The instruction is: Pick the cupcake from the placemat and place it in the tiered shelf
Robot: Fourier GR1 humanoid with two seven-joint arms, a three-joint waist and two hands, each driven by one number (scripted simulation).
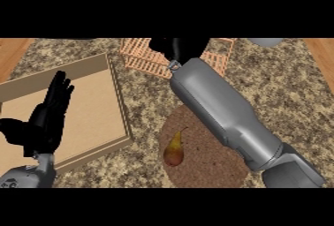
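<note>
Head view, single frame. Right hand sits at 12 o'clock, over the near edge of the orange wire shelf. Its forearm runs on a long diagonal from 5 o'clock up toward 12, crossing the right part of the round brown placemat. The hand shows only as a dark mass from behind, so I cannot tell whether it is clenched on anything or released.

Cupcake: not visible anywhere. It is not on the bare part of the placemat. Judgement: it is probably hidden inside the right hand, already at the shelf, but this is unconfirmed.

The placemat lies at 6 o'clock and carries one pear, long axis roughly 12-to-6, stem end up. It lies just left of the forearm and apart from it.

Left hand rests at 9 o'clock over the tan tray, fingers straight and up, holding nothing, well apart from shelf and placemat.

Key relation: the shelf lies directly under and beyond the right hand. The right hand is far nearer to it than the left. Judgement: the placing step belongs to the right hand, with a short move onward toward 12 o'clock.
</note>
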